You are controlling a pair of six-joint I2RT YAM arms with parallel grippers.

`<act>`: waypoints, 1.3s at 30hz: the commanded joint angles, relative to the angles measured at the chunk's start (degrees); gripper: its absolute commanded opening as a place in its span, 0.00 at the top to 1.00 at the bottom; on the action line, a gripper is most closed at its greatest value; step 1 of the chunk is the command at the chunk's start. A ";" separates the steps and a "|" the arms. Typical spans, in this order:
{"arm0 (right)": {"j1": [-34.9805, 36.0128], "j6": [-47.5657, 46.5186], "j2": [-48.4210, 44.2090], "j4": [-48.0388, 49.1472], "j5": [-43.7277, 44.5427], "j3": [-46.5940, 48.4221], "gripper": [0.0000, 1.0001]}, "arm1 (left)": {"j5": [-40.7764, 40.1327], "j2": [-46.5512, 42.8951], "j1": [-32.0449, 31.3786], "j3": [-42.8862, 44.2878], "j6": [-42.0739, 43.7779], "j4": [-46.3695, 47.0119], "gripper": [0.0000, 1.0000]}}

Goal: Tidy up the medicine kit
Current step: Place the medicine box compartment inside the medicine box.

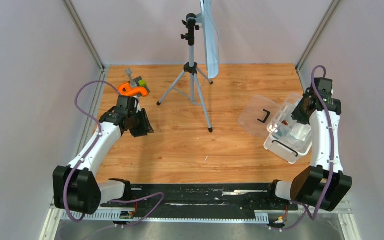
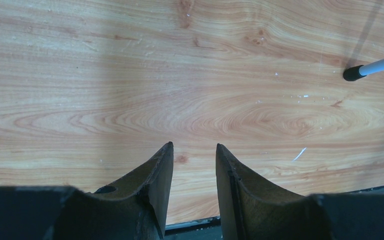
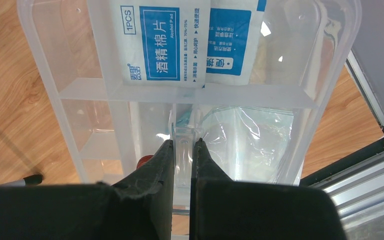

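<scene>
Top external: lid [image 1: 261,116] off, lying beside the tub [image 1: 286,150] at the right, right gripper [image 1: 300,111] up above it. Nowhere near finished, I'd guess. — jo

Left wrist only shows the left gripper [image 2: 194,146] spread over the table [image 2: 130,75], holding nothing. Right wrist gets what top can't: jaws pinching a clear tab of the tray [image 3: 80,89], blue packets [image 3: 155,42] sitting in the far slot. — sam

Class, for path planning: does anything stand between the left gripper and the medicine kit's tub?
The tripod stands in between; its near leg's foot lies roughly on the line from the left gripper to the white tub.
</scene>
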 commanded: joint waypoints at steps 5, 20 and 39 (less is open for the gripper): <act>0.04 0.80 -2.09 -1.38 -1.12 0.98 1.00 | 0.94 0.41 0.44 1.58 1.17 1.73 0.55; 1.69 1.64 -3.62 -2.69 -1.99 -3.02 1.00 | 0.84 0.40 0.44 1.32 1.09 1.85 0.55; 3.04 2.68 -4.18 -4.45 -1.80 -0.03 1.00 | 0.87 0.28 0.44 1.14 1.11 1.83 0.55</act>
